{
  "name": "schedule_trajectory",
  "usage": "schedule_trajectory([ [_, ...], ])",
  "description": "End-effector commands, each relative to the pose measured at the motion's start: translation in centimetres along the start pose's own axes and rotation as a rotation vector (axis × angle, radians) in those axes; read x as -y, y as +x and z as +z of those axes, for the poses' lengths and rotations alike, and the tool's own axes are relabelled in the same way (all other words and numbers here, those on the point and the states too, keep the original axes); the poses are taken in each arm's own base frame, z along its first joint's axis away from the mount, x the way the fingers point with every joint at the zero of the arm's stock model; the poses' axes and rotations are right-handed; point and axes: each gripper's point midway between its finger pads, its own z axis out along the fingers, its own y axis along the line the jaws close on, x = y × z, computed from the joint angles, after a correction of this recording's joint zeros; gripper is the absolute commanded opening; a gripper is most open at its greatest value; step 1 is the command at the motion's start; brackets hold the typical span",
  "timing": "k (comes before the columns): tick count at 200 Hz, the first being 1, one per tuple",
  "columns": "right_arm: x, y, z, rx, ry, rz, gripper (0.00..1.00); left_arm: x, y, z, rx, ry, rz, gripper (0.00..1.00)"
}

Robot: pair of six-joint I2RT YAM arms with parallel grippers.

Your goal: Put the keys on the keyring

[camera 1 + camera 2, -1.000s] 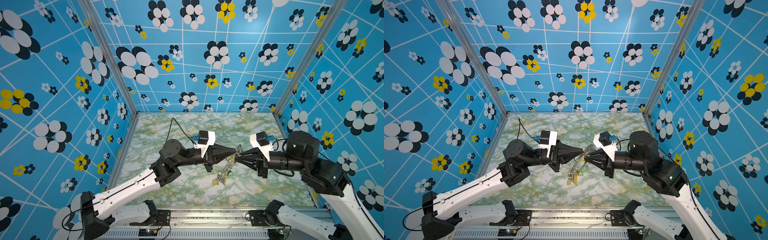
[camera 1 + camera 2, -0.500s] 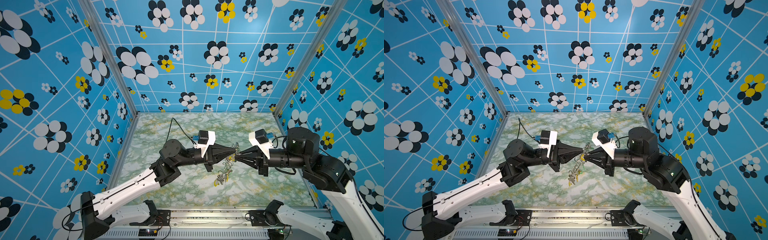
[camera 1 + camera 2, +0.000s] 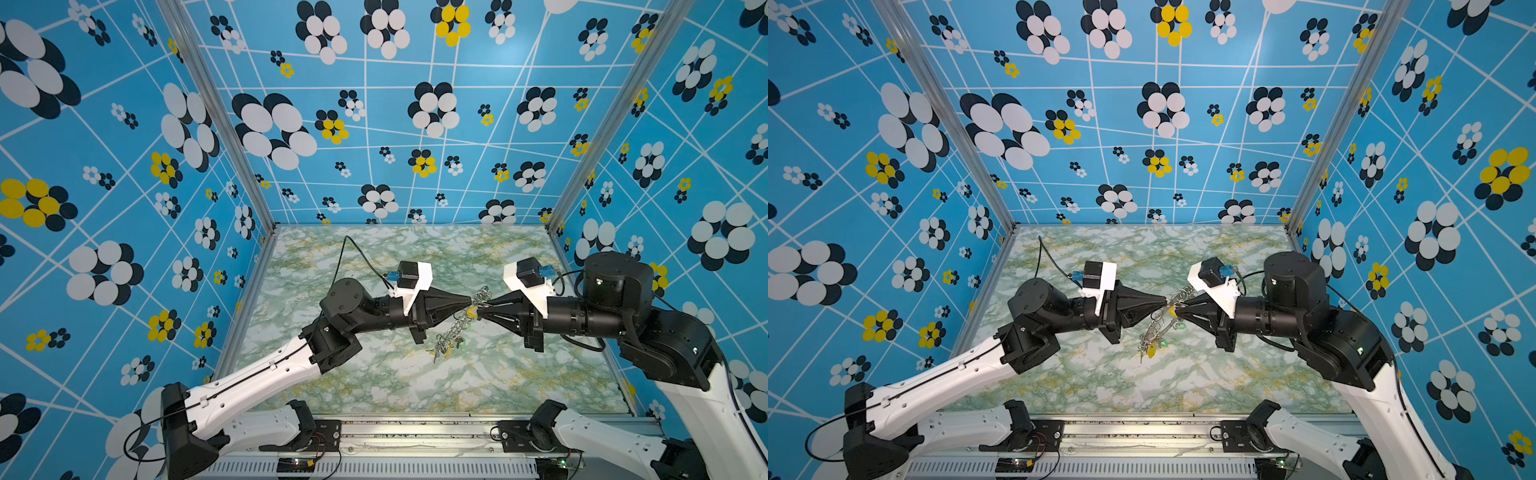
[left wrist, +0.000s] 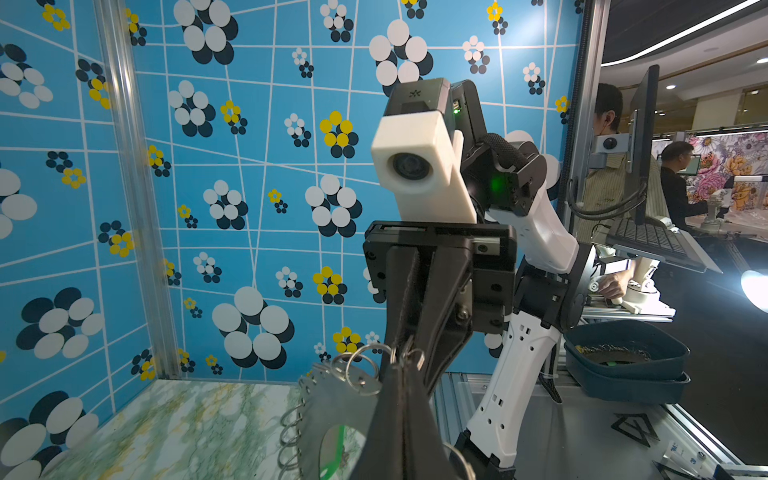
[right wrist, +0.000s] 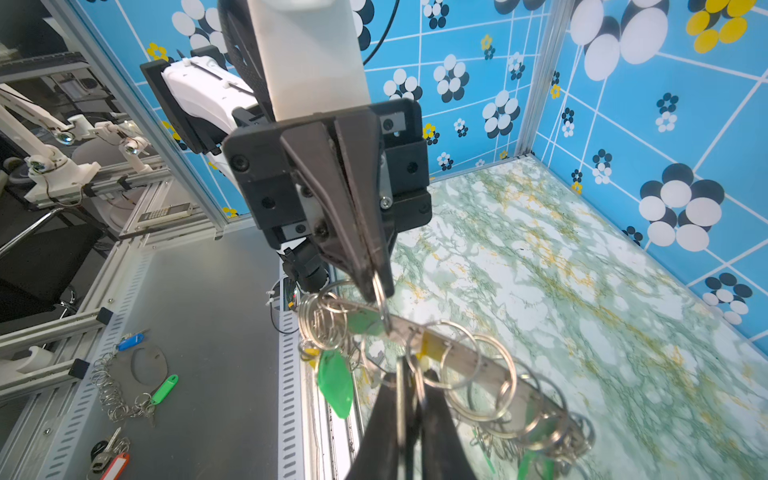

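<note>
In both top views two arms are reaching in from the sides and meeting tip to tip above the middle of the marbled surface (image 3: 374, 382). The left end effector (image 3: 468, 300) and the right end effector (image 3: 481, 309) are both squeezed shut on the single keyring (image 3: 455, 328), which is hanging edge-on and tilted between them. In a top view one yellow tag (image 3: 1151, 351) is dangling at its lower end. From the left wrist, that arm's closed tips are sitting at the grey disc's rim among the wire loops (image 4: 361, 368), and one green tag (image 4: 336, 446) is showing through the disc's hole. From the right wrist, the left end effector is nipping one loop, while the right one is clamping thin metal at the disc's edge; whether that is a loop or a key I cannot tell. At least three green tags are hanging there. Outside the cell, a second chain of loops (image 5: 110, 395) is lying on a grey bench (image 5: 208, 353), carrying one blue tag (image 5: 129, 341).
</note>
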Motion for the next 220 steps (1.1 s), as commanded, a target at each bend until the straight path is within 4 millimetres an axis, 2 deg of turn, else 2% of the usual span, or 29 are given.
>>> schedule_trajectory([
  [1, -0.2, -0.7, -1.3, 0.016, 0.029, -0.039, 0.00, 0.2, -1.7, -0.7, 0.043, -0.023, 0.045, 0.00],
  [14, -0.2, -0.6, -1.3, 0.010, 0.026, -0.034, 0.00, 0.2, -1.9, -0.8, 0.046, -0.026, 0.050, 0.00],
  [32, -0.3, -0.6, -1.0, 0.017, 0.012, -0.023, 0.17, 0.3, -2.3, -0.8, 0.057, -0.022, 0.054, 0.00],
  [57, -0.5, -1.0, -0.7, 0.044, -0.012, -0.014, 0.13, 0.6, -2.7, -0.6, 0.069, -0.008, 0.052, 0.00],
  [101, -0.9, -1.3, -0.5, 0.059, -0.042, -0.005, 0.14, 0.7, -3.3, -0.7, 0.080, -0.005, 0.058, 0.00],
  [122, -1.0, -1.3, -0.6, 0.059, -0.043, -0.004, 0.27, 0.7, -3.4, -0.7, 0.083, -0.007, 0.060, 0.00],
  [125, -0.8, -0.4, 0.0, 0.036, -0.046, 0.009, 0.28, 0.7, -3.4, -0.7, 0.083, -0.006, 0.060, 0.00],
  [142, -0.7, -0.3, 0.0, 0.031, -0.041, 0.015, 0.24, 0.8, -3.7, -0.7, 0.089, -0.002, 0.061, 0.00],
  [173, -0.9, -0.2, 0.1, 0.030, -0.051, 0.023, 0.23, 0.9, -3.9, -0.7, 0.093, 0.002, 0.061, 0.00],
  [194, -1.1, -0.3, 0.1, 0.039, -0.063, 0.022, 0.24, 1.0, -4.0, -0.7, 0.096, 0.003, 0.064, 0.00],
  [220, -1.0, 0.0, -0.6, 0.042, -0.033, 0.013, 0.30, 1.0, -4.2, -0.8, 0.097, 0.001, 0.067, 0.00],
])
